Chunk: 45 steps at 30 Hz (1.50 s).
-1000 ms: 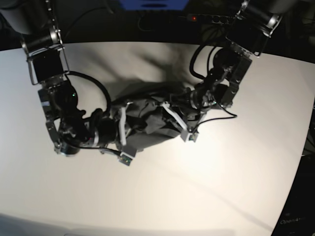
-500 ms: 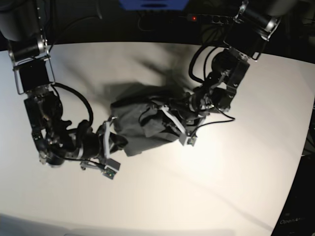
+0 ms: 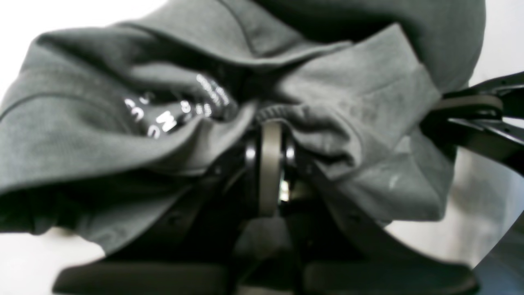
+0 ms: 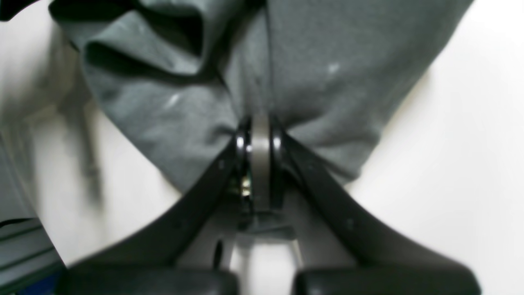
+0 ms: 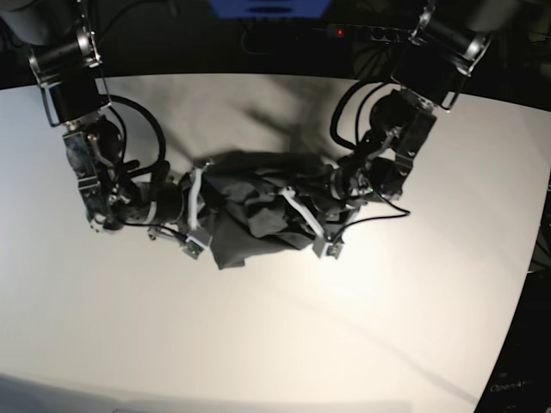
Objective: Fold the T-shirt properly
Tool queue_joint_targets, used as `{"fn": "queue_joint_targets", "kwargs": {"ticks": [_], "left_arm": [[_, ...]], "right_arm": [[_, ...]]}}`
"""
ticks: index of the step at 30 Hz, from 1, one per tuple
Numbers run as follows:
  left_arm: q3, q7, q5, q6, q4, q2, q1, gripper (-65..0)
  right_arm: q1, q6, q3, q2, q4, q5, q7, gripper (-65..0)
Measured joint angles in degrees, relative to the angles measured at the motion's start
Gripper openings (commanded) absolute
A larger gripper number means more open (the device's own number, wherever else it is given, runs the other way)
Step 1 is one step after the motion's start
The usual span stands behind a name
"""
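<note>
Both arms are in on the plain dark charcoal-grey short-sleeved cotton T-shirt [image 5: 258, 215], which lies bunched on the white table [image 5: 362, 327] between them.

Change over the last second: the right tool [image 5: 196, 225] swings out and away from the cloth, dragging a corner with it, then comes back in and higher up the table. The left tool [image 5: 312, 225] barely shifts. The shirt goes from a stretched, flatter patch to a tighter wrinkled heap, with one flap hanging down towards the near table edge below the right tool.

Judgement: no clean fold line is laid yet; the cloth looks gathered rather than spread, so the task seems early or in a re-arranging step.

Tool state: the right tool [image 4: 260, 135] is clamped on a gathered pleat of shirt fabric. The left tool [image 3: 270, 141] is likewise pinched tight on a ridge of fabric, with cloth draped over it.

View differences:
- Base view shows the whole heap, both arms and the bare table around.
- Left wrist view alone shows a dark neck label with white lettering [image 3: 176, 110] up and to the left of the left tool; text is unreadable.
- Right wrist view shows the hem fanning out above the right tool, with bare table on either side.
</note>
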Motion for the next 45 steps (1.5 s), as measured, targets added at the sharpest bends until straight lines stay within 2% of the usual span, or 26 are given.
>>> {"fn": "queue_joint_targets", "kwargs": {"ticks": [11, 22, 26, 29, 32, 36, 38, 43, 45], "left_arm": [[8.4, -1.4, 11.6, 1.6, -0.1, 0.1, -3.1, -63.2], [8.7, -1.8, 10.8, -0.5, -6.8, 0.4, -8.9, -63.2], [8.7, -3.3, 12.0, -6.7, -8.1, -0.1, -9.9, -63.2], [8.6, -0.4, 12.0, -7.9, -7.5, -0.2, -11.2, -63.2], [8.6, 4.6, 14.3, -6.2, -3.2, -1.0, -11.0, -63.2], [8.6, 8.4, 15.2, -5.3, 5.6, -5.5, -10.2, -63.2], [8.2, 10.0, 15.2, -5.3, 12.0, -6.6, -10.1, -63.2], [8.2, 15.1, 14.7, -5.6, 25.0, -6.8, -8.7, -63.2], [8.2, 15.3, 12.9, -5.7, 28.6, -6.7, -6.7, -63.2]], "right_arm": [[0.0, 0.8, 0.5, 0.0, -2.9, -2.0, 2.1, -64.7], [-2.9, 0.8, 2.0, 1.6, -2.3, -0.7, 4.3, -64.7], [-4.1, 0.8, 2.8, 1.8, -2.3, -0.3, 4.9, -64.7], [-4.6, 1.0, 2.9, 2.5, -2.1, 0.4, 5.2, -64.7], [-4.6, 1.0, 2.9, 2.5, -2.2, 0.4, 5.1, -64.7], [-4.6, 1.2, 2.9, 2.6, -2.1, 0.4, 4.8, -64.7], [-4.6, 1.2, 2.9, 2.6, -2.1, 0.3, 4.6, -64.7], [-4.6, 1.2, 2.9, 2.3, -2.0, 0.0, 4.6, -64.7], [-4.4, 1.3, 2.9, 2.1, -2.0, -0.1, 4.0, -64.7]]}}
